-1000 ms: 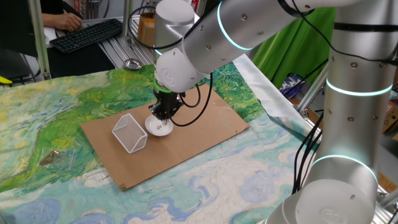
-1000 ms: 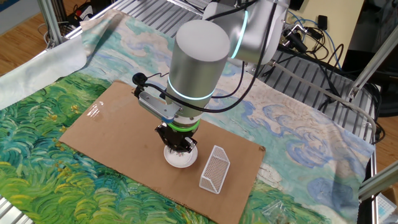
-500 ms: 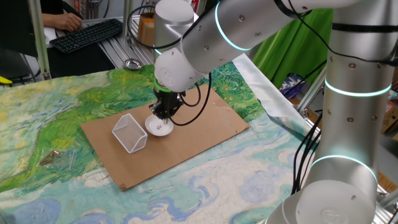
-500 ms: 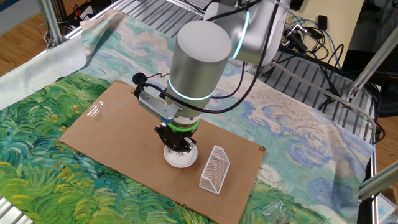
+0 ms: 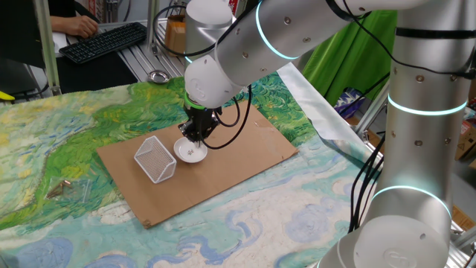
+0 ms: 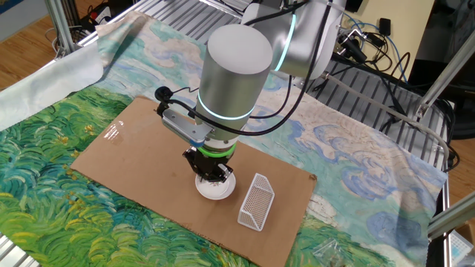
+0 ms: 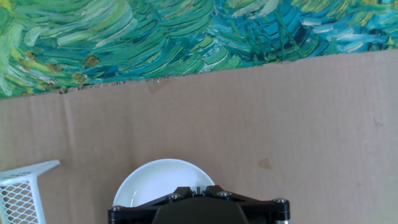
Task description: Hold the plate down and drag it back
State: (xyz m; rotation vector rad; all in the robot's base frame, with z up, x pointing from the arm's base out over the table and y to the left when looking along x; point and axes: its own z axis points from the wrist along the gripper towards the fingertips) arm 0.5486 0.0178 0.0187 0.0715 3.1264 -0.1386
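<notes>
One fixed view: arm over cardboard sheet (image 5: 245, 152), pressing plate (image 5: 190, 152) beside wire basket (image 5: 155, 158).
Gripper (image 5: 195, 138), jaws together, points straight down onto the plate's far side. Judgement: keep steady downward pressure, drag slow and straight so the tip doesn't slip off the rim, and steer clear of the basket just beside.

Glossy white plate (image 7: 163, 180), matt brown cardboard sheet (image 7: 249, 118), wire-mesh basket (image 5: 155, 158)

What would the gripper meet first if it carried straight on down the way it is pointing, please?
The plate. The shut gripper points straight down at the plate's edge and seems to press on it already, though actual contact is hidden.
</notes>
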